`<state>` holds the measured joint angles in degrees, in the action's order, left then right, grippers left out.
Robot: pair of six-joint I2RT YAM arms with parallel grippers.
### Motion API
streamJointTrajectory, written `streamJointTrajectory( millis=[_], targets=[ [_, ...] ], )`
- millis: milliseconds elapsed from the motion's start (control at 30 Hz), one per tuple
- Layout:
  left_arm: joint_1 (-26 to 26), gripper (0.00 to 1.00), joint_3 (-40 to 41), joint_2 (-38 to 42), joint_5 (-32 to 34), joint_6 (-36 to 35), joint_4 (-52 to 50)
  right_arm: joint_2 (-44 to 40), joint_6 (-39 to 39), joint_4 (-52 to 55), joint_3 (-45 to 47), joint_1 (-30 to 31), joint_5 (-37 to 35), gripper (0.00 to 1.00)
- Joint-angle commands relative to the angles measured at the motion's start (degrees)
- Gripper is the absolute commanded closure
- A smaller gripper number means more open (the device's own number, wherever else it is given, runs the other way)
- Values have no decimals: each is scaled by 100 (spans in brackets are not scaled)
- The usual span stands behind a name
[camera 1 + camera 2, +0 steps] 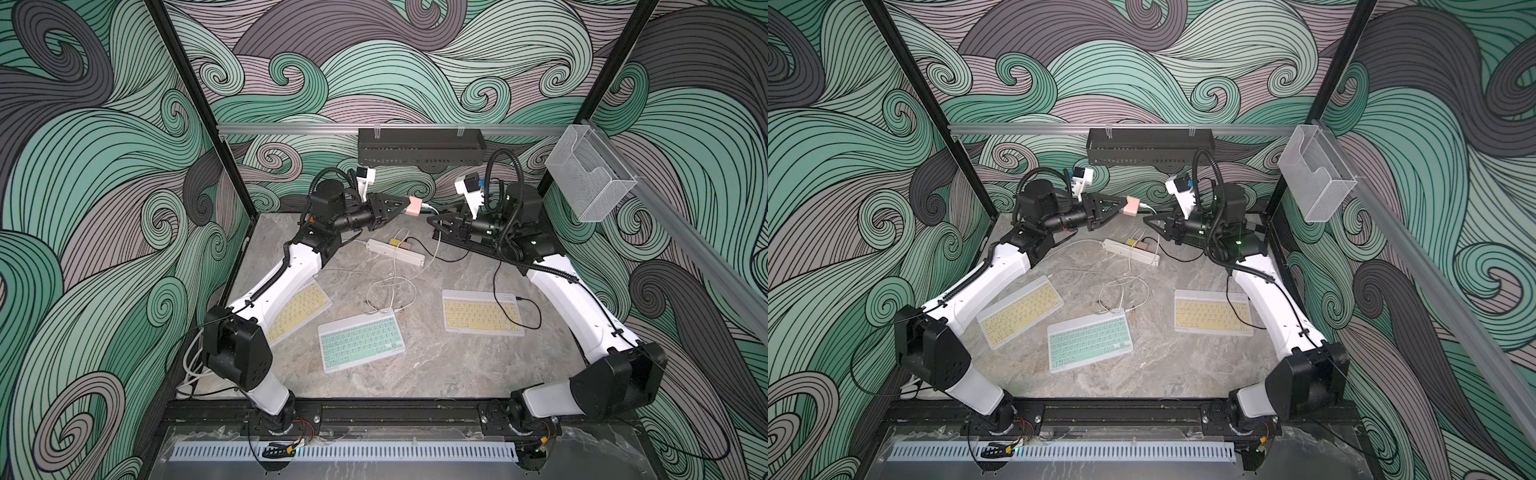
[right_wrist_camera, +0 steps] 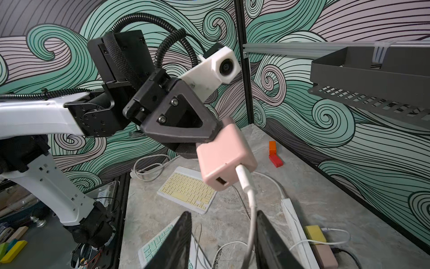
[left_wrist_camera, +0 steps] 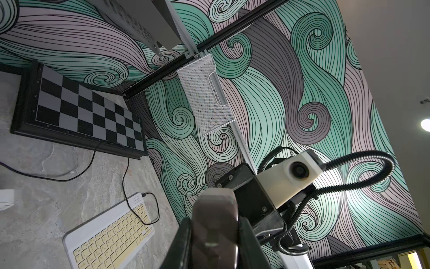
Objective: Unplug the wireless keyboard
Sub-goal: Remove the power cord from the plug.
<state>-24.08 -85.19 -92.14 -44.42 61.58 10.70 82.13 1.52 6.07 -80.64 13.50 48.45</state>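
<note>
My left gripper [image 1: 405, 205] [image 2: 215, 136] is shut on a pink charger block [image 1: 416, 206] [image 1: 1131, 206] [image 2: 223, 160], held in the air above the back of the table. In the left wrist view the block [image 3: 215, 223] fills the gap between the jaws. A white cable [image 2: 243, 180] is plugged into the block's free end. It hangs down and loops toward the far edge of the mint-green keyboard [image 1: 361, 340] [image 1: 1090, 340]. My right gripper [image 1: 432, 218] [image 2: 223, 217] faces the block, open, and the cable runs between its jaws against one finger [image 2: 267, 235].
Two yellow-keyed keyboards [image 1: 299, 309] [image 1: 482, 311] lie left and right of the green one; the right one has a black cable in it. A white power strip [image 1: 395, 251] with yellow and pink adapters lies under the grippers. A chessboard [image 3: 81, 109] and a black shelf [image 1: 419, 145] are at the back.
</note>
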Motion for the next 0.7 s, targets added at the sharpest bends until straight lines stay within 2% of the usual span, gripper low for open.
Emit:
streamJointTrajectory(
  millis=[0,167,367,567,667],
  targets=[
    [-2,100,-220,66,-176,-16,-174,21,-424,-25,-212,-14,-23,55],
    [-53,100,-261,37,-242,-19,-219,129,-486,1,-341,-16,-71,56],
    [-71,100,-296,39,-242,2,-209,301,-492,34,-471,29,154,67],
    [-89,100,-296,46,-260,38,-174,398,-639,171,-483,65,414,65],
    [-98,100,-310,25,-299,60,-165,409,-686,153,-450,72,393,67]
  ],
)
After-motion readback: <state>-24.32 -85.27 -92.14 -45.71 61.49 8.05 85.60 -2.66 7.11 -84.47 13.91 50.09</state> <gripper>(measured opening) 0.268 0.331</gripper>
